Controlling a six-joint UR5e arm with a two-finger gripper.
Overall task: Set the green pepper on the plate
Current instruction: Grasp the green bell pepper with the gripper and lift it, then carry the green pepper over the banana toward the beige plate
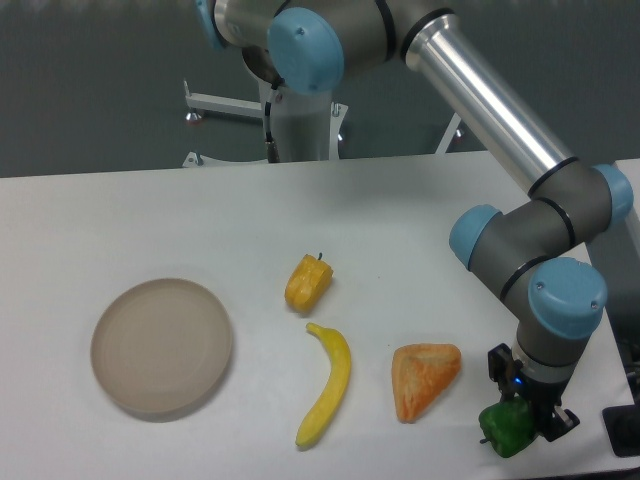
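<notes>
Jaws: your gripper (522,412) is at the green pepper (508,427), the jaws set around its top; you cannot tell from this view whether they have closed on it or only bracket it.
Pepper position: at the jaws, at the near right of the tabletop (120,220); whether it rests there or is just lifted cannot be told.
Pepper handling: judge it light and probably hollow, with a firm but glossy skin that may slip between the pads. The lumpy lobes give uneven faces, so it could twist or roll when you close or release.
Hold: take it across the blocky body just below the shoulder, on two opposite lobes, rather than by the short stem. Use moderate pressure, since a hollow shell may dent.
Beside the jaws: an orange wedge-shaped item (424,377) lies near, to the left of them.
Further out: a yellow banana (328,385), then a yellow-orange pepper (307,284) beyond it.
Farthest from the jaws: the plate (160,346), well apart on the far left, nothing on it.
Writing: no brand, label or readable text shows anywhere.
</notes>
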